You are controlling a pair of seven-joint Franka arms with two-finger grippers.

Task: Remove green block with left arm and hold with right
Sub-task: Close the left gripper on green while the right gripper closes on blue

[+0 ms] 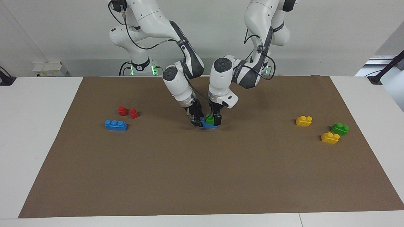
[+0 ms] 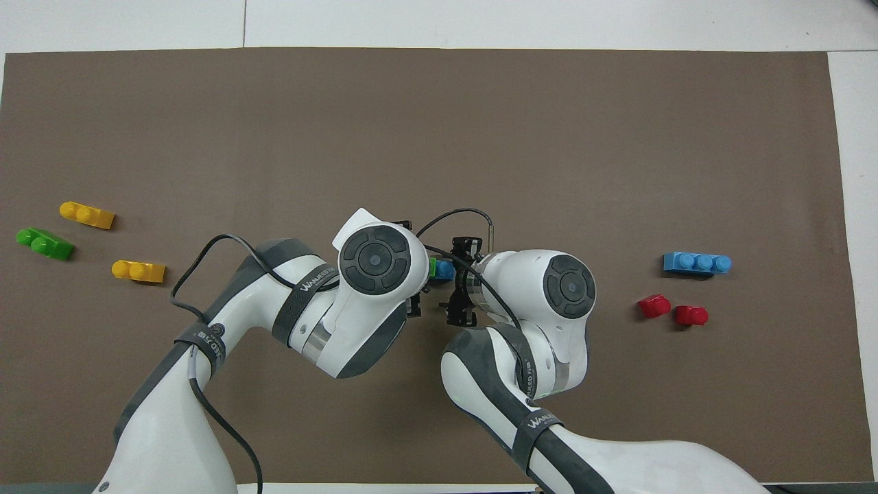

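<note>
- A wide brown paper mat (image 1: 202,176) covers most of the white table (image 1: 34,142).
- The left arm comes down to the middle of the mat. Its left gripper (image 1: 213,119) stands around the small bright green plastic brick with two studs (image 1: 209,119), fingers spread apart on either side of it; I cannot tell whether they touch it.
- The right arm leans in beside it. The right gripper (image 1: 199,122) is low at the end of the short blue plastic brick (image 1: 209,125) that lies under the green one, at the end toward the right arm; I cannot tell whether its fingers are together or clamped on that brick.
- The green brick sits on top of the short blue brick, at mid-table, between the two grippers.
- A long blue three-stud brick (image 1: 116,125) lies toward the right arm's end, with two small red bricks (image 1: 127,112) just beside it, nearer the robots.
- Toward the left arm's end lie two yellow two-stud bricks (image 1: 304,120) and a second green brick (image 1: 340,129) near each other.
</note>
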